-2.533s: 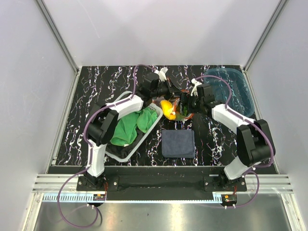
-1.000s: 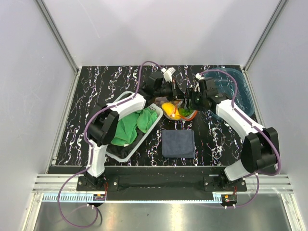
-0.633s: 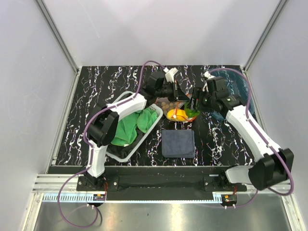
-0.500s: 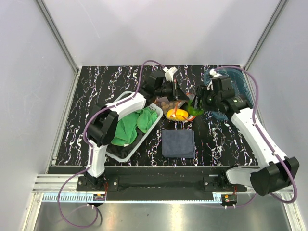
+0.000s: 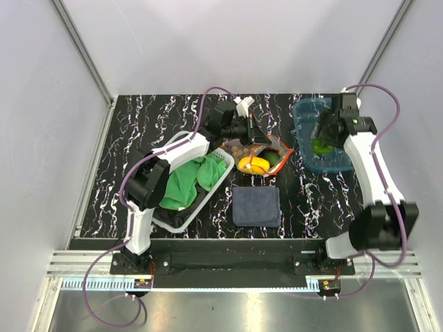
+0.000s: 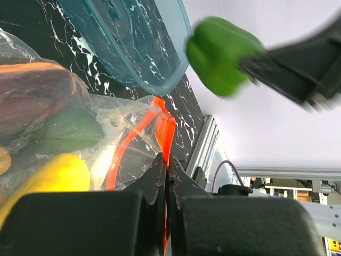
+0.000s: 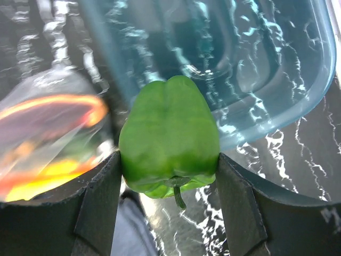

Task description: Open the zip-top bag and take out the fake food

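**Two arms: one pins the bag (image 5: 265, 153), one carries a toy pepper (image 5: 320, 146)**

Overhead view: the clear bag lies mid-table, its mouth gaping toward the far right. A yellow lemon (image 5: 253, 164) and a cluster of brown balls (image 5: 239, 147) are inside. The left gripper (image 5: 255, 133) reaches in from the left and is clamped on the bag's edge. The right gripper (image 5: 322, 138) hangs over the blue tray (image 5: 339, 160) with the green pepper clasped between its fingers. A white bin (image 5: 181, 223) holding a green cloth (image 5: 185, 181) sits on the left, and a dark blue cloth (image 5: 256, 205) lies near the front.

Left wrist view: the fingers are pressed fully together on the orange zip strip (image 6: 165, 128). The lemon shows through the plastic, and the pepper hangs above the tray's rim.

Right wrist view: the pepper sits squarely between both pads, gripped across its widest part, stem down, with the tray just behind it.

Handling, as a judgement: the pepper looks like light, hard, smooth plastic, so its rounded sides could slip under a loose grip. The bag is thin, limp film, and the stiffer zip strip is its only firm hold. The lemon is best taken across its middle.
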### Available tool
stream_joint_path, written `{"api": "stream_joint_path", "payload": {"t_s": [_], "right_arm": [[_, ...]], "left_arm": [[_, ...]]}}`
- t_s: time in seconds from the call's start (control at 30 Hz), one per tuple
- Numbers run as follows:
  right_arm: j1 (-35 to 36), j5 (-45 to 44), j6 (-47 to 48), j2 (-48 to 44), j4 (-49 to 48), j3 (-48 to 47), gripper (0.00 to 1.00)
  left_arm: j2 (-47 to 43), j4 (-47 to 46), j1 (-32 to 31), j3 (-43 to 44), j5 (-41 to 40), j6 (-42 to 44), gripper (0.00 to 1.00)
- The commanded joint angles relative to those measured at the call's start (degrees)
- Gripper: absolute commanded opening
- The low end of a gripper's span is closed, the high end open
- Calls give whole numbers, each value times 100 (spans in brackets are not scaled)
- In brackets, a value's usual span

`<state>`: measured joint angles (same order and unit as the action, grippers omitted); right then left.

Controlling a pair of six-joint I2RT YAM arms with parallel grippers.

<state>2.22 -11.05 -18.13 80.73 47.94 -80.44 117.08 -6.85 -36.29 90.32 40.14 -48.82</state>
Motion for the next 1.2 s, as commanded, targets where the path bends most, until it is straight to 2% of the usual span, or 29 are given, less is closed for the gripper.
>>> {"api": "stream_joint_path", "payload": {"t_s": [0.0,0.03,0.07,0.13,0.17,0.3,0.53,0.67,0.73,0.83,0.93,0.97,1.0,1.17], "right_arm": [[-555,-442,108,811,-13,-559,18],[-608,-425,108,1126,30,-769,20],[-643,-451,160,1277,74,-884,26],[-652,-565,204,1680,232,-1147,42],[-670,-669,213,1770,285,-1201,57],[-784,-741,248,1973,338,-1316,84],[-776,-241,143,1465,409,-1001,96],[-417,996,126,604,-109,-254,91],[-258,1348,56,76,-381,202,86],[287,2472,-304,-373,-829,800,71],[762,3000,-743,-470,-1259,1223,62],[876,3134,-805,-453,-1635,1450,50],[885,3318,-902,-409,-1787,1522,45],[886,3487,-1184,204,-2437,1567,39]], "left_arm": [[-466,-405,52,-24,275,-119,0],[-484,-405,52,-32,284,-111,0],[-475,-422,52,-32,301,-119,0],[-484,-466,52,-24,301,-146,0],[-484,-510,52,-24,301,-163,0],[-466,-580,52,12,336,-207,0],[-379,-677,61,55,380,-260,0],[-317,-756,87,108,372,-356,0],[-308,-870,105,91,372,-470,0],[-308,-1080,114,38,372,-689,0],[-299,-1274,114,-6,354,-857,0],[-282,-1301,114,-6,328,-884,0],[-282,-1336,114,-15,319,-936,0],[-203,-1678,105,-190,222,-1244,0]]}}
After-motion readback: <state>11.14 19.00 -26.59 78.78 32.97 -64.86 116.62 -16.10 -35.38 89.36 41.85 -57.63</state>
